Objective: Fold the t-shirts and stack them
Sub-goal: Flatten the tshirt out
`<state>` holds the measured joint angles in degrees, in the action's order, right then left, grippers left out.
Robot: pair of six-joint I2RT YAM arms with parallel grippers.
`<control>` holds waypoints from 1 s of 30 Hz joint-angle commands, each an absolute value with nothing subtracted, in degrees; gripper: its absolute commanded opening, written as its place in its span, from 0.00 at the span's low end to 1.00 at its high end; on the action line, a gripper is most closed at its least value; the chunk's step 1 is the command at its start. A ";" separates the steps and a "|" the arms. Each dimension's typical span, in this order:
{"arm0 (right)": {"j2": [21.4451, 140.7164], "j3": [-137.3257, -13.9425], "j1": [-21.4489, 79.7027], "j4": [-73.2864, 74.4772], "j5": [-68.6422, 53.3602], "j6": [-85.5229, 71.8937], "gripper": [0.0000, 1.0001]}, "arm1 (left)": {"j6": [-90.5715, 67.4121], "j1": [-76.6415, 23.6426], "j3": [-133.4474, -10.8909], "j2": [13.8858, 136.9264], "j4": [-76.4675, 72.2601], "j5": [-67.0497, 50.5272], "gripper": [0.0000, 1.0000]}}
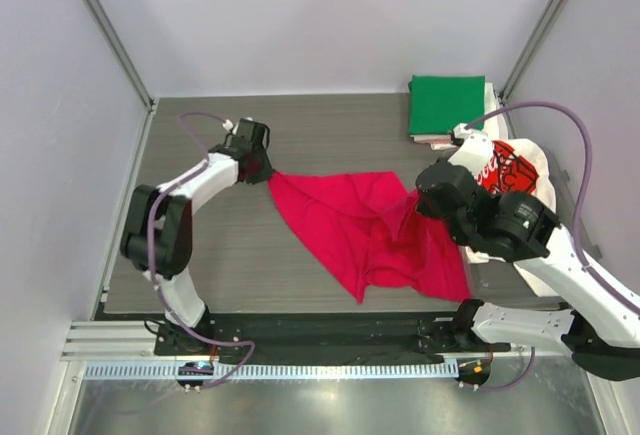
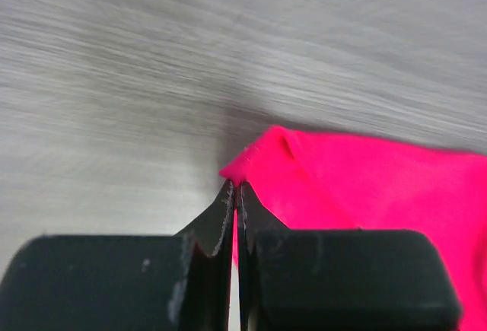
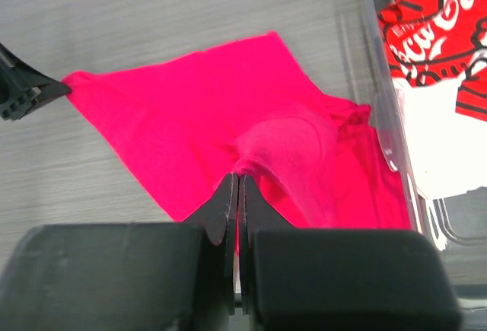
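The magenta-red t-shirt (image 1: 375,230) lies spread and rumpled on the grey table. My left gripper (image 1: 262,172) is shut on its left corner, seen pinched in the left wrist view (image 2: 237,185). My right gripper (image 1: 417,198) is shut on a raised fold of the same shirt (image 3: 240,176), lifting it off the table. A folded green t-shirt (image 1: 446,103) tops a stack of pale ones at the back right. The white t-shirt with red-black print (image 1: 510,167) lies in a clear bin on the right, also in the right wrist view (image 3: 434,34).
The clear plastic bin (image 3: 386,129) stands at the table's right side, its wall beside the red shirt. Frame posts (image 1: 108,30) rise at the back corners. A rail (image 1: 270,367) runs along the near edge.
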<state>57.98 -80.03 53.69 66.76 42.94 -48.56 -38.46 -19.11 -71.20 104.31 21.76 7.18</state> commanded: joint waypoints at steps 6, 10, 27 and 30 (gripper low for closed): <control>61.78 -101.05 53.35 64.42 41.67 -38.33 0.01 | -33.58 -18.99 -76.29 72.91 30.66 14.50 0.00; 63.81 -111.24 53.35 64.60 36.05 -32.09 0.01 | -31.91 -18.63 -80.50 64.35 35.67 16.69 0.00; 50.45 -119.62 53.35 52.47 10.91 -18.11 0.01 | -21.63 -18.72 -102.74 40.70 42.36 17.85 0.00; 49.31 -121.63 53.00 50.45 13.17 -19.07 0.01 | -20.13 -18.81 -106.60 39.99 42.71 16.53 0.00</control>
